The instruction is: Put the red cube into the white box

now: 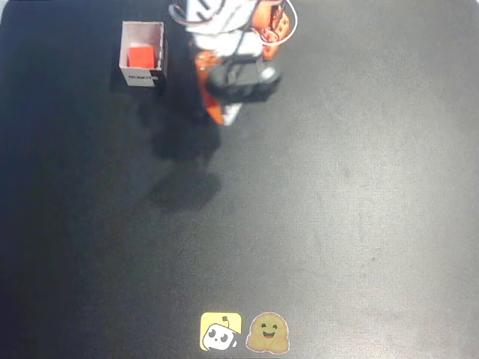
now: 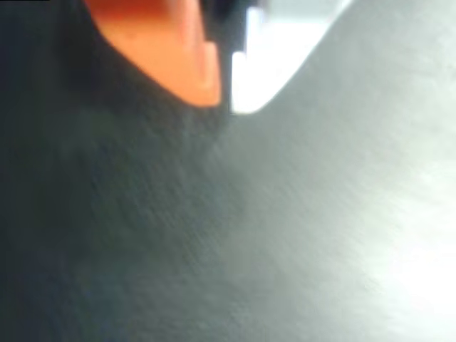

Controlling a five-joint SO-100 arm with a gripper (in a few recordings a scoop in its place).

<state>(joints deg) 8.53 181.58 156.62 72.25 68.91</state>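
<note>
1. The red cube point(image 1: 141, 56) sits inside the white box point(image 1: 143, 31), down on its floor, with the box walls all around it

2. The white box stands near the far left corner of the black table point(image 1: 337, 209), close to the top edge in the overhead view. Its open top faces up, and a dark label is on the side that faces the near edge

3. The gripper point(image 1: 227, 114) is to the right of the box in the overhead view, apart from it, and it does not touch the box or the cube. So the cube lies to the left of the gripper and a bit closer to the far edge

4. In the wrist view the orange finger point(image 2: 192, 64) and the white finger point(image 2: 246, 85) come close together at their tips, with just a thin dark gap between them. Nothing is held there. Below them is bare table

5. The cube looks like it is already where it should be, so the job looks done. I think the arm just needs to stay clear of the box so it does not knock it

6. Two little stickers point(image 1: 244, 332) lie at the near edge of the table, far from the box
</note>
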